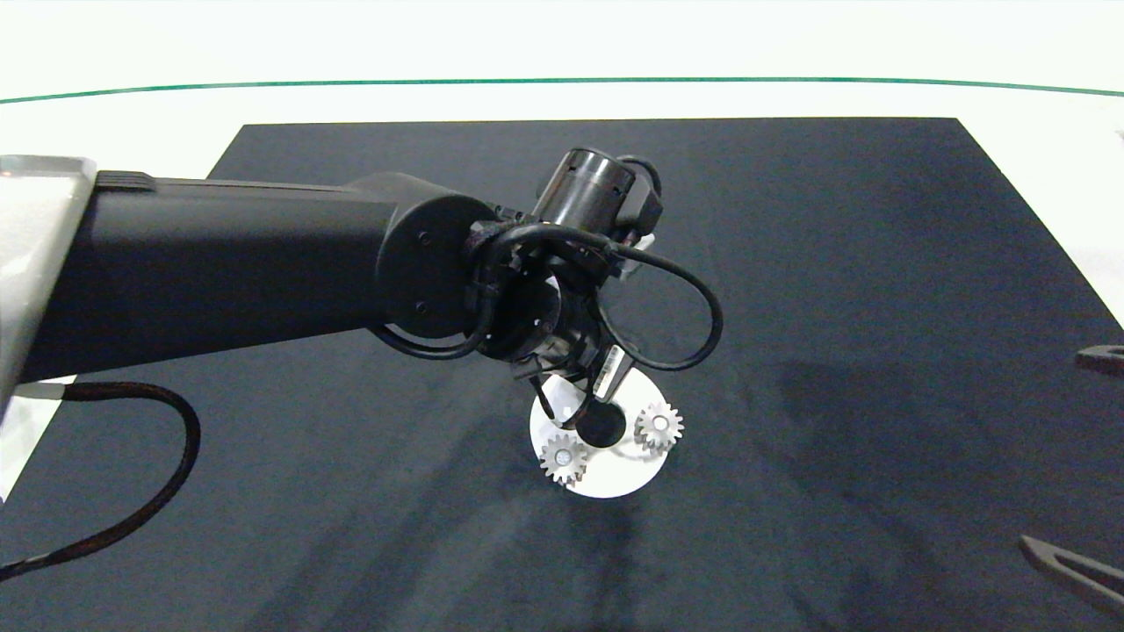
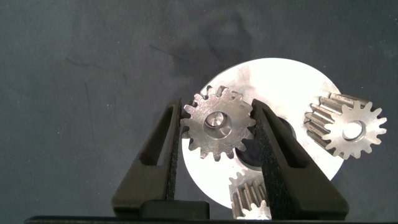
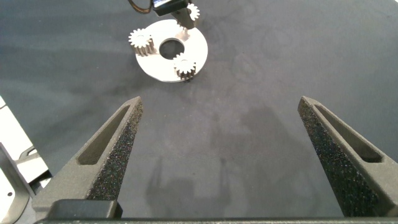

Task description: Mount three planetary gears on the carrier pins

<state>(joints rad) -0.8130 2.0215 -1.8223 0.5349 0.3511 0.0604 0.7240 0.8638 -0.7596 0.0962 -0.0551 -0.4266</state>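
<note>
Grey fingers [image 2: 163,146] of the left hand [image 2: 214,134] are closed on the third planetary gear [image 2: 217,127], pinching it by its teeth from both sides. A pale round face shows in its bore, which I take to be the top of a carrier pin, so the gear seems to be on its pin or just slipping over it; how far down it sits I cannot tell.

Outward from the grip, the white carrier disc [image 2: 280,81] lies flat on the dark mat [image 1: 834,263] of the worktop. In the head view the hand comes down over the disc's rim at about 11 o'clock, hiding the held gear there. The two other gears are already seated: one at about 7 o'clock [image 1: 563,458], one at about 3 o'clock [image 1: 659,427], each with its white pin showing through the bore. The dark centre hole [image 1: 602,427] lies between them.

This is the last of the three placements. The next move, as I judge it, calls for pressing the gear fully down its pin, then parting the fingers evenly and lifting straight up, so the gear is not dragged off or tilted.

The right hand [image 3: 227,152] hangs parked, well apart from the disc, fingers spread wide and holding nothing.
</note>
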